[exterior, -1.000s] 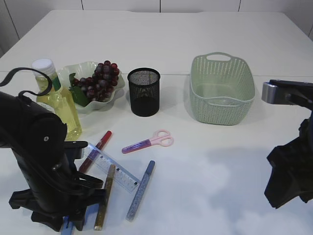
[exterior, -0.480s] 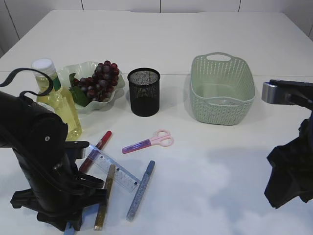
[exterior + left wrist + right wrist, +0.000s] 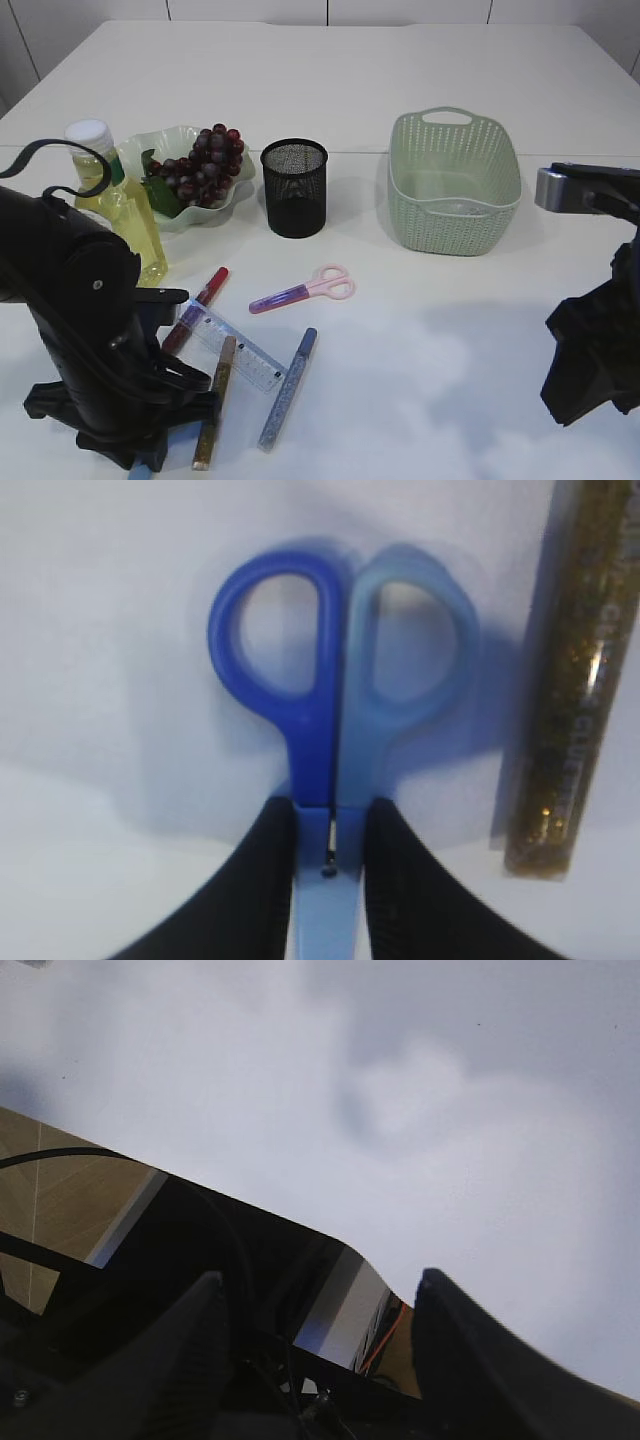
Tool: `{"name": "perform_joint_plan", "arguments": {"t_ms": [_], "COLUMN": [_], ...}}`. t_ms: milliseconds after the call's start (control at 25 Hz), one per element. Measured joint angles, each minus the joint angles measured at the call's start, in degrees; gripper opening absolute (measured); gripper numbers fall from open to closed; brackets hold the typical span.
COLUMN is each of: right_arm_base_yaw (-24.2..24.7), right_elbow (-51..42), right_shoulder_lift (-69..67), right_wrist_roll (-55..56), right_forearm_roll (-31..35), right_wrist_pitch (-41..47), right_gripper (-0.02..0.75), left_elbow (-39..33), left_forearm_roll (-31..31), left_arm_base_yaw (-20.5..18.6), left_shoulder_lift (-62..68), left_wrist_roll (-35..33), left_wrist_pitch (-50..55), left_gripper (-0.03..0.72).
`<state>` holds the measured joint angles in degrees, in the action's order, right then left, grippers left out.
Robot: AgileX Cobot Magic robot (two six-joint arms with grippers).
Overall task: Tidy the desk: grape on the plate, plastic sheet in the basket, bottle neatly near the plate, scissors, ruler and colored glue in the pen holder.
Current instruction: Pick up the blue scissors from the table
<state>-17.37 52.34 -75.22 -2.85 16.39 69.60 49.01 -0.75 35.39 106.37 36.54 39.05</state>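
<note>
The left hand [image 3: 328,865] is low over the table [image 3: 420,60] at about 7 o'clock. In the left wrist view its two black fingers [image 3: 255,880] press on both sides of the blue scissors [image 3: 335,720], just below the two finger loops. The loops point toward 12 o'clock and lie flat on the table. A gold glue stick [image 3: 570,680] lies just beside the scissors at 3 o'clock.

The right hand [image 3: 320,1330] is at 4 o'clock, up above the bare table. Its fingers stand well apart and hold nothing.

The grape [image 3: 200,165] bunch sits on the green plate [image 3: 165,140] at 10 o'clock. The bottle [image 3: 120,200] with yellow liquid stands upright just beside the plate, toward 8 o'clock. The black pen holder [image 3: 294,187] stands near 12 o'clock. The green basket [image 3: 454,183] is at 2 o'clock; I cannot tell whether a plastic sheet lies inside it.

In the middle of the table lie the pink scissors [image 3: 305,290]. The clear ruler [image 3: 235,345] lies near them toward 8 o'clock. A red glue stick [image 3: 200,300] pokes out from under one end of the ruler. The gold glue stick rests with one end on the ruler. A blue glue stick [image 3: 288,388] lies just beside the ruler at 5 o'clock.
</note>
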Motion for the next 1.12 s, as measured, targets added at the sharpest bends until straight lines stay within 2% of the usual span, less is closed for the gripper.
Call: {"name": "perform_joint_plan", "arguments": {"t_ms": [440, 1120], "right_arm_base_yaw": [0.0, 0.0], "right_elbow": [0.0, 0.0], "right_shoulder_lift": [0.0, 0.0], "right_wrist_roll": [0.0, 0.0], "right_forearm_roll": [0.0, 0.0], "right_wrist_pitch": [0.0, 0.0], "right_gripper": [0.46, 0.459], "left_elbow": [0.0, 0.0], "left_forearm_roll": [1.6, 2.3], "left_arm_base_yaw": [0.0, 0.0], "left_shoulder_lift": [0.0, -1.1], "left_wrist_roll": [-7.1, -9.6], "left_wrist_pitch": [0.9, 4.9], "left_gripper": [0.143, 0.143]}}
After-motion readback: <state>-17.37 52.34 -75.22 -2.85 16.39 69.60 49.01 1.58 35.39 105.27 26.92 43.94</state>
